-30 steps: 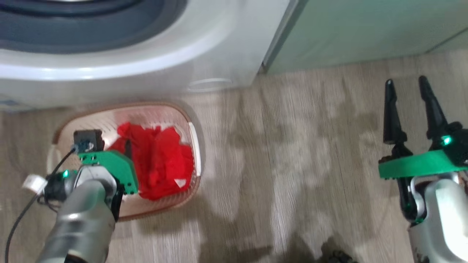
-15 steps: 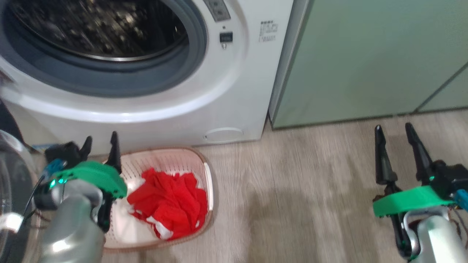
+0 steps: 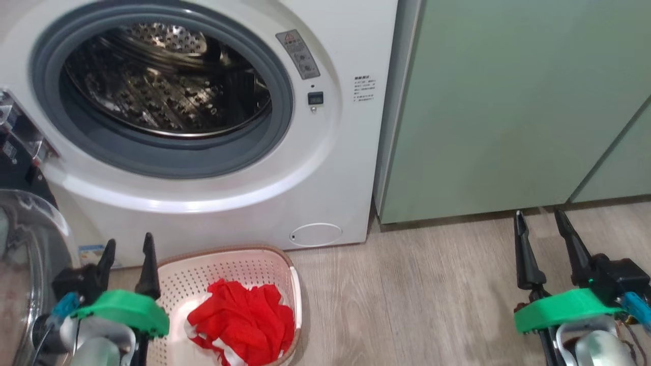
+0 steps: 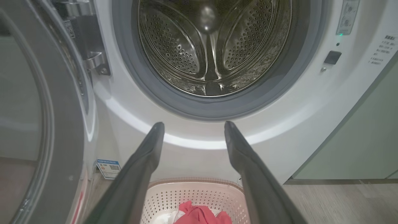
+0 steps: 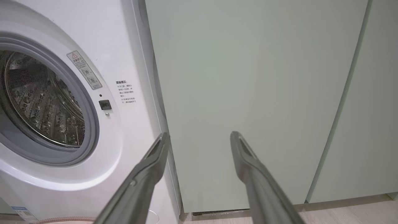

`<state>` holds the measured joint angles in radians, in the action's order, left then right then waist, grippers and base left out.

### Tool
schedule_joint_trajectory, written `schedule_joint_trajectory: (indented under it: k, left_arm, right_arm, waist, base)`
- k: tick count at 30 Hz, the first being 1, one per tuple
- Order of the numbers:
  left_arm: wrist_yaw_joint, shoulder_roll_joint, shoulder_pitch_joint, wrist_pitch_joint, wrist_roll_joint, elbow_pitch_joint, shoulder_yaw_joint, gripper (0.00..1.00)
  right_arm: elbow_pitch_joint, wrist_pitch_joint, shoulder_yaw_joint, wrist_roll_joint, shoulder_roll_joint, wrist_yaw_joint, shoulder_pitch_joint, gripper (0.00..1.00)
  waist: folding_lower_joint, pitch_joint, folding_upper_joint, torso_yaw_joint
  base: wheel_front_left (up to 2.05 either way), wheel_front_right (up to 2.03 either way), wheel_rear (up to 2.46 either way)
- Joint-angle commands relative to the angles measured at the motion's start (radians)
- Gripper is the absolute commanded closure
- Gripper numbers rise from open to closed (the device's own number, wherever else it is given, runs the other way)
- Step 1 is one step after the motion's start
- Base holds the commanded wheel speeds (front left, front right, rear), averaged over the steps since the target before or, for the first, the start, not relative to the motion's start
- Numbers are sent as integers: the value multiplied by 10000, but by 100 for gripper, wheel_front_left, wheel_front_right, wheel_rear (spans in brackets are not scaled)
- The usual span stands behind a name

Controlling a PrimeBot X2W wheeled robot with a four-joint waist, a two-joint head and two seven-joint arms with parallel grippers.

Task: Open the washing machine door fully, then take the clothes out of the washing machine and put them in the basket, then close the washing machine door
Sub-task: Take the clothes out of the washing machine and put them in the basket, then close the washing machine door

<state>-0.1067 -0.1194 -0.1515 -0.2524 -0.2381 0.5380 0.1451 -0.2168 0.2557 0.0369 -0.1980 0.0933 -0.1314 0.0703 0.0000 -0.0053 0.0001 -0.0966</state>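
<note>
Left gripper [image 3: 128,243] and right gripper [image 3: 539,216]: both spread wide, holding nothing.
Just below the left gripper's dark tapered fingers sits the perforated cream basket [image 3: 224,250], with crumpled red clothes [image 3: 244,323] heaped inside. Ahead and above it, the washing machine [image 3: 325,168] shows a grey rubber ring and dimpled steel drum [image 3: 163,96] (shiny, ribbed). The glossy washing machine door [image 3: 20,264] stands open at its left. Smooth green cabinets [image 3: 508,101] face the right gripper, with open wood-grain floor [image 3: 407,295] between the two.
</note>
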Motion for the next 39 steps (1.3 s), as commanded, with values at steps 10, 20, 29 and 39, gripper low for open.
schedule_joint_trajectory:
  k: [10,20,29,39]
  left_arm:
    - [-147,114,551,-93,172,-1594,596,0]
    - [-186,196,714,-93,372,-1785,573,0]
    - [-205,250,653,-93,466,-1724,505,0]
    - [-218,240,602,-93,484,-1630,492,0]
  right_arm:
    - [260,61,-99,-85,6,7,-199,0]
    - [268,61,-188,-57,-73,7,-205,0]
    - [259,61,-196,-55,-74,7,-198,0]
    - [265,61,-205,-64,-87,7,-215,0]
  waist:
    - [0,-269,-1,56]
    - [0,-317,-1,140]
    - [0,-318,-1,128]
    - [0,-295,-1,140]
  base:
    - [0,0,0]
    - [0,0,0]
    - [0,0,0]
    - [-5,5,0]
